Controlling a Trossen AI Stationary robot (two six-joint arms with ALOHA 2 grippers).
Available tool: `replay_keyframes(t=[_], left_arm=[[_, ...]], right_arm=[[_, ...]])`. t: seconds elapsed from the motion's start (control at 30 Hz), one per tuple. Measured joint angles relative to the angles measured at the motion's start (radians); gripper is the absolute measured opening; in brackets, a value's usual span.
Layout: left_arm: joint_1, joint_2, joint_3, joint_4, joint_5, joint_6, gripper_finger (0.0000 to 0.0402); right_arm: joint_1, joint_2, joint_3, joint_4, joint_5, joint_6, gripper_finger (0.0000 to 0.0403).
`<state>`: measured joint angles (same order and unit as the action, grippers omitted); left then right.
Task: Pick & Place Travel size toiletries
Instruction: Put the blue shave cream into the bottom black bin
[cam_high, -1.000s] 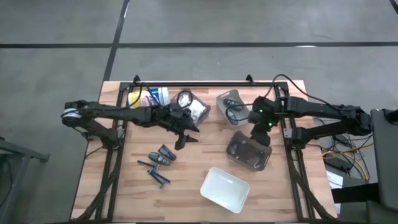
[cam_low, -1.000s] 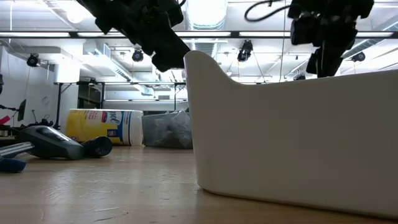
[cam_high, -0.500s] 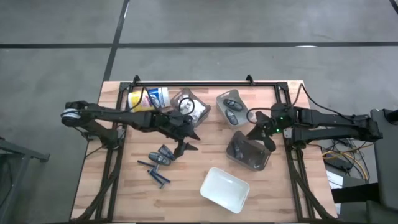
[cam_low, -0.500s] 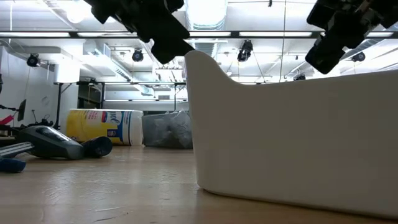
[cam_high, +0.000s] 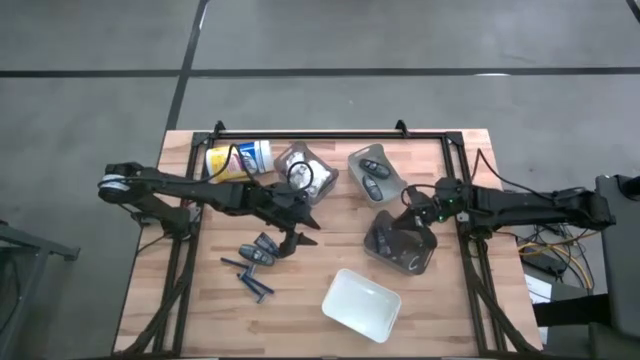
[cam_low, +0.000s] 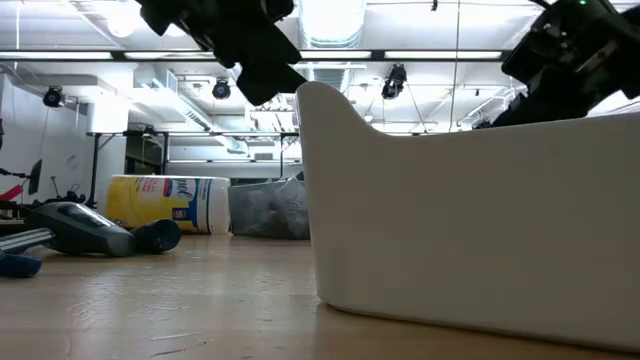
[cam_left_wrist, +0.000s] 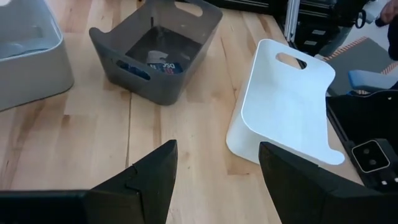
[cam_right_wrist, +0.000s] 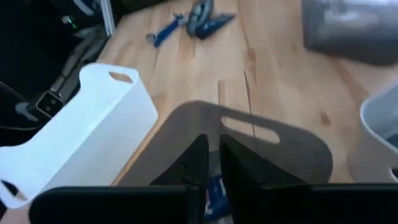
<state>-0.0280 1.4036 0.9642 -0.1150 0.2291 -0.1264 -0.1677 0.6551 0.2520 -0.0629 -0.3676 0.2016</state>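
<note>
Hovering right gripper (cam_right_wrist: 212, 167), jaws nearly closed, above smoky bin (cam_high: 400, 243); holding left gripper (cam_left_wrist: 214, 165) wide over table (cam_high: 320, 270).

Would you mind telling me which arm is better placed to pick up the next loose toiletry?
The left: its open hand hovers beside the loose toiletries, while the right hand sits over the smoky bin.

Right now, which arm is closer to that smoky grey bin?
The right. Its fingers hang over the smoky grey bin's rim; the left fingers hover beside the loose toiletries, well away.
</note>
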Motion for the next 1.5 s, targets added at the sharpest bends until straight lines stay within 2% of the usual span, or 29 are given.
replay_keyframes(t=[0.17, 0.43, 0.87, 1.0, 1.2, 1.33, 1.5], left_arm=[[-0.006, 0.0, 0.0, -0.053, -0.001, -0.016, 0.0232], [-0.008, 0.0, -0.002, -0.123, -0.005, -0.029, 0.0232], [-0.011, 0.0, -0.003, -0.245, -0.02, 0.008, 0.0232], [-0.012, 0.0, -0.003, -0.281, -0.02, 0.028, 0.0232], [-0.012, 0.0, -0.003, -0.314, -0.02, 0.077, 0.0232], [-0.012, 0.0, -0.003, -0.315, -0.019, 0.103, 0.0232], [-0.012, 0.0, -0.009, -0.324, -0.018, 0.107, 0.0232]], right_arm=[[0.0, -0.039, -0.11, 0.266, -0.007, -0.023, 0.0051], [0.0, -0.128, -0.243, 0.527, -0.007, -0.081, 0.0078], [-0.003, -0.261, -0.243, 0.567, 0.031, -0.191, 0.0117], [-0.003, -0.391, -0.243, 0.508, 0.027, -0.197, 0.0128], [-0.002, -0.656, -0.243, 0.298, 0.049, -0.178, 0.0142], [-0.003, -0.644, -0.242, 0.296, 0.136, -0.156, 0.0151], [-0.002, -0.655, -0.243, 0.213, 0.224, -0.187, 0.0162]])
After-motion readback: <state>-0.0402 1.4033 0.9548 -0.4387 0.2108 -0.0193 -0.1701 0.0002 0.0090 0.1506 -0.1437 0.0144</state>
